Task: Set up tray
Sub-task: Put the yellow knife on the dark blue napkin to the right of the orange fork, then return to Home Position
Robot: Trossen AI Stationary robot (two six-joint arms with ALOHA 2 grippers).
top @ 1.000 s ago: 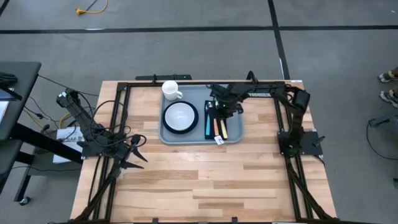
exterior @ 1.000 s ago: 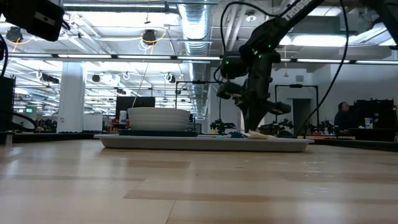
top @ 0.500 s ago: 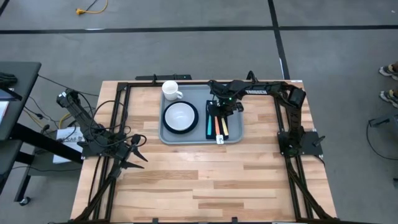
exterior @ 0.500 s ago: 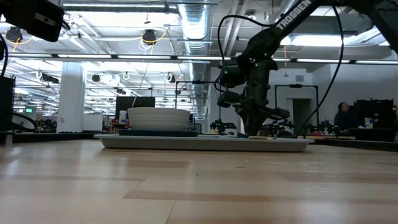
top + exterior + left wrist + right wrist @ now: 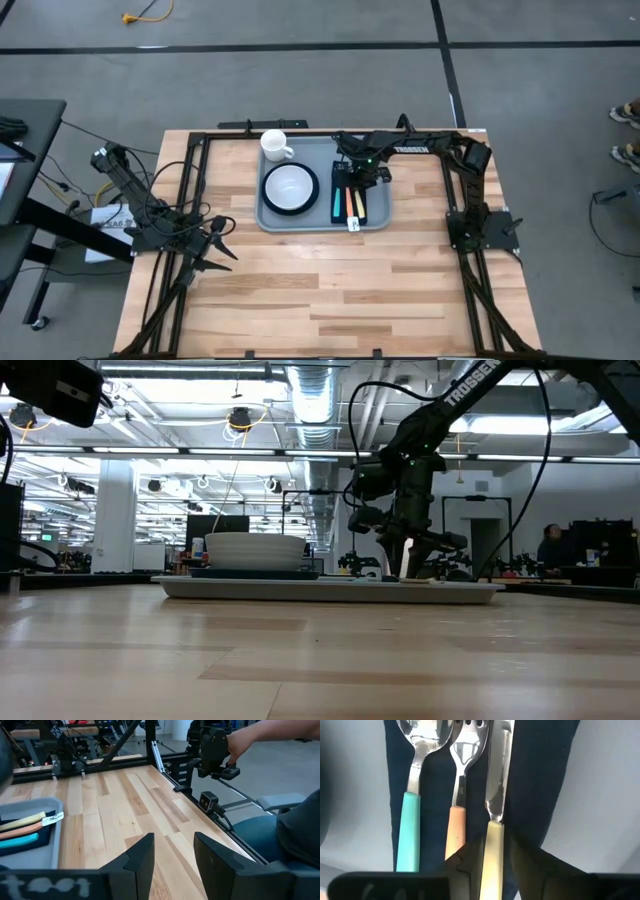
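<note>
From above, the right claw (image 5: 357, 176) is hovering over the cutlery end of the tray (image 5: 322, 221), which is sitting at the counter's (image 5: 330, 290) far middle. It is carrying a mug (image 5: 275, 146), a bowl (image 5: 290, 185) on a plate and a napkin (image 5: 341, 198) with cutlery. The left claw (image 5: 222, 250) is idling near the counter's left edge, fingers apart and holding nothing.

At the right wrist, the fingers are sitting narrowly either side of the knife (image 5: 493, 827), beside the fork (image 5: 459, 795) and spoon (image 5: 414, 785). Lifting straight up should be leaving the row undisturbed.

We note tray (image 5: 325, 222) pale grey-blue; plate (image 5: 290, 207) dark teal under white bowl (image 5: 291, 184); mug (image 5: 275, 145) white; napkin (image 5: 530, 795) dark navy; spoon (image 5: 408, 845) handle turquoise, fork (image 5: 455, 827) handle orange, knife (image 5: 492, 850) handle yellow; table (image 5: 330, 290) light striped wood.
</note>
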